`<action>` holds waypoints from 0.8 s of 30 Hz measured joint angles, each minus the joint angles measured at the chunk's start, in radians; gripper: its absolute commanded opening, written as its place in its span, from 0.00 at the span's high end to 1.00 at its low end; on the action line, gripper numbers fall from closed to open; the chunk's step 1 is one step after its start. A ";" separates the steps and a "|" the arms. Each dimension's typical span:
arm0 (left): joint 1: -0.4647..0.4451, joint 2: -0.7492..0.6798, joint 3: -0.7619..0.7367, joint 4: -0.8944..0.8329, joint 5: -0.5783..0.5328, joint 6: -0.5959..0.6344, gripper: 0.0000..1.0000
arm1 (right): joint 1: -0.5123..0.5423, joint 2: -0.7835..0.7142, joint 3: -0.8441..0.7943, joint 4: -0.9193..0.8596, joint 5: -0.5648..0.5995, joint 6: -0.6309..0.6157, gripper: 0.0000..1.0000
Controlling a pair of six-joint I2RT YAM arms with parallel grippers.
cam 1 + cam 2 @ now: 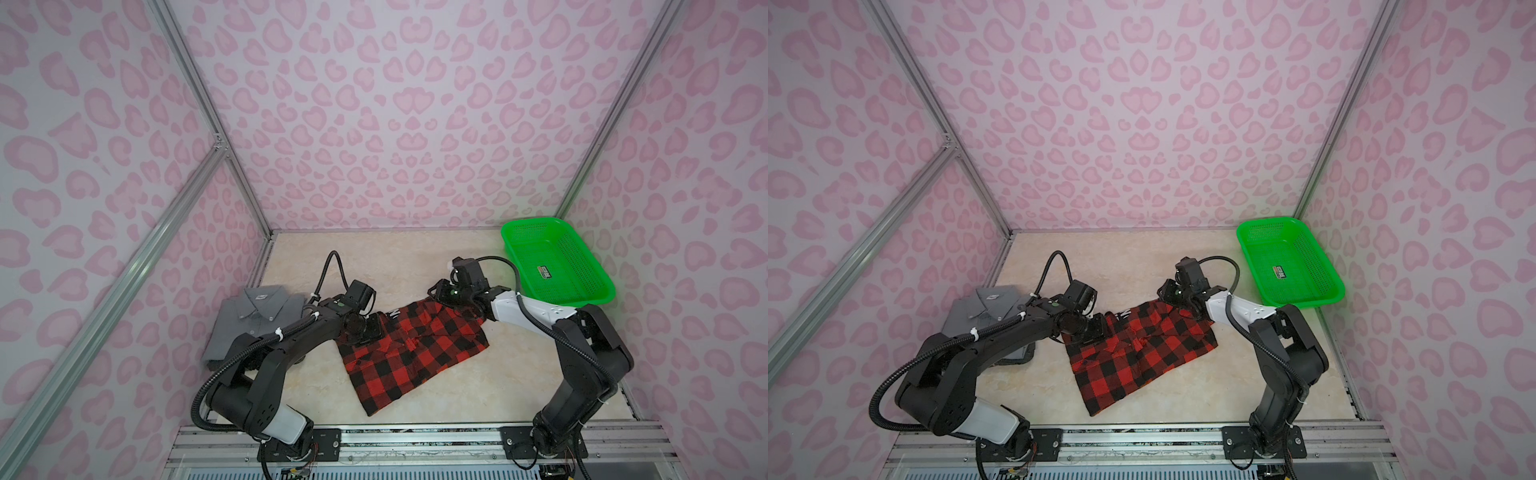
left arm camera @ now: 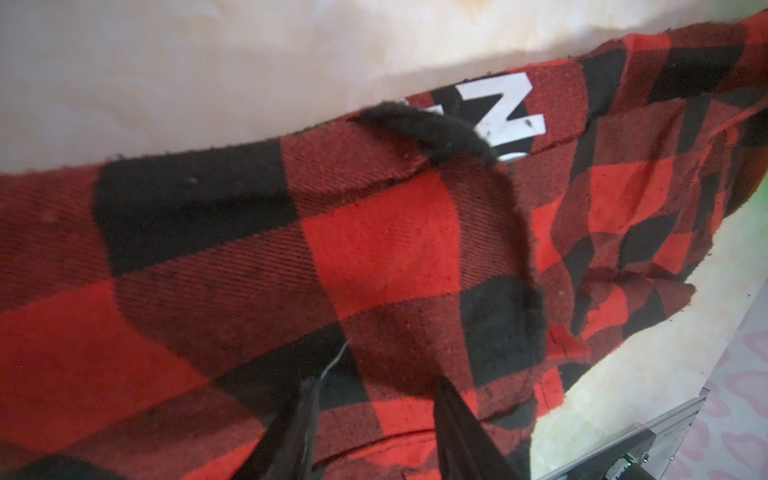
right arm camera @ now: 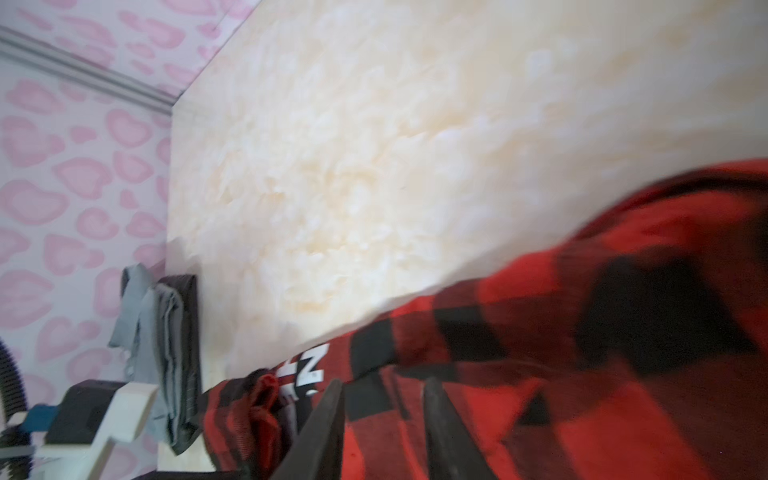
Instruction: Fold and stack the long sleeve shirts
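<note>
The left tool (image 2: 376, 379), fingers half apart, is over the red-and-black checked shirt (image 1: 415, 357); the right tool (image 3: 384, 381), narrower, grips the same shirt.

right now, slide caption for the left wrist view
Left gripper at the checked shirt, white-lettered label by its edge

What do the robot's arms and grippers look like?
Both arms are mostly black jointed links. The left arm has a white section near its base, the right arm a white forearm. Black ribbed cables, fastened with white ties, run along them. The left gripper and right gripper have dark tapered fingers.
</note>
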State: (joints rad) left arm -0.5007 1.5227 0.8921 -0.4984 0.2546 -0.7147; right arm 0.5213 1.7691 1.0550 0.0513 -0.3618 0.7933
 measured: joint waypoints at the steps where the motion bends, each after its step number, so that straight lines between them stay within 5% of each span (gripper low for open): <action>1: -0.002 0.000 0.000 0.000 0.000 0.000 0.52 | 0.008 0.017 0.005 0.017 -0.016 0.006 0.71; 16: -0.003 -0.002 -0.031 -0.002 -0.013 0.017 0.50 | -0.101 0.048 -0.171 0.092 0.070 0.048 0.75; 24: -0.002 -0.121 0.000 -0.041 -0.016 0.089 0.38 | -0.119 -0.144 -0.292 0.000 0.135 0.048 0.64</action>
State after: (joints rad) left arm -0.5030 1.4014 0.8921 -0.5392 0.2390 -0.6262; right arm 0.4019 1.6249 0.7631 0.0517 -0.2268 0.8413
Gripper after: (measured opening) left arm 0.601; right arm 0.332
